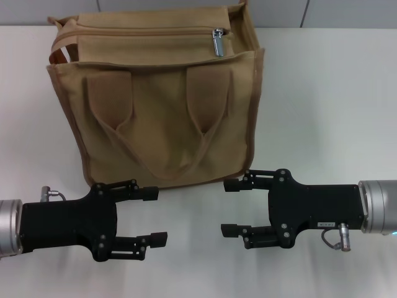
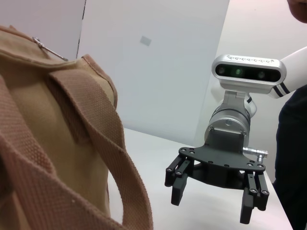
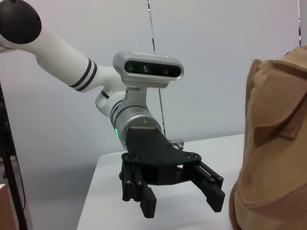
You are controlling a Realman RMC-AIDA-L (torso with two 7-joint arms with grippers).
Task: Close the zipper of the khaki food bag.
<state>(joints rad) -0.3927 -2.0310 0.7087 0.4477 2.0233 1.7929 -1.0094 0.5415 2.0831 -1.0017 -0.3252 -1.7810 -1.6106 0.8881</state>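
The khaki food bag (image 1: 158,99) stands upright at the back of the white table (image 1: 322,93), its two looped handles hanging down the face turned toward the robot. Across its top flap runs the zipper (image 1: 146,32), its long line lying side to side from the robot's left to its right, and the small silver pull tab (image 1: 218,42) sits near the right end of that line, hanging down over the flap. Both arms rest low on the table in front of the bag, pointing inward at each other: the left gripper (image 1: 156,215) spread wide and holding nothing, the right gripper (image 1: 234,207) likewise wide open and empty, the two near one another but apart, and neither touching the bag. The canvas looks soft and light, so I'd expect the bag to sag or slide if the tab is dragged without a second hold; pinning the flap or a top corner with one gripper seems wise. The tab is thin, hard and likely slippery, best pinched flat across its faces and pulled along the zipper line.
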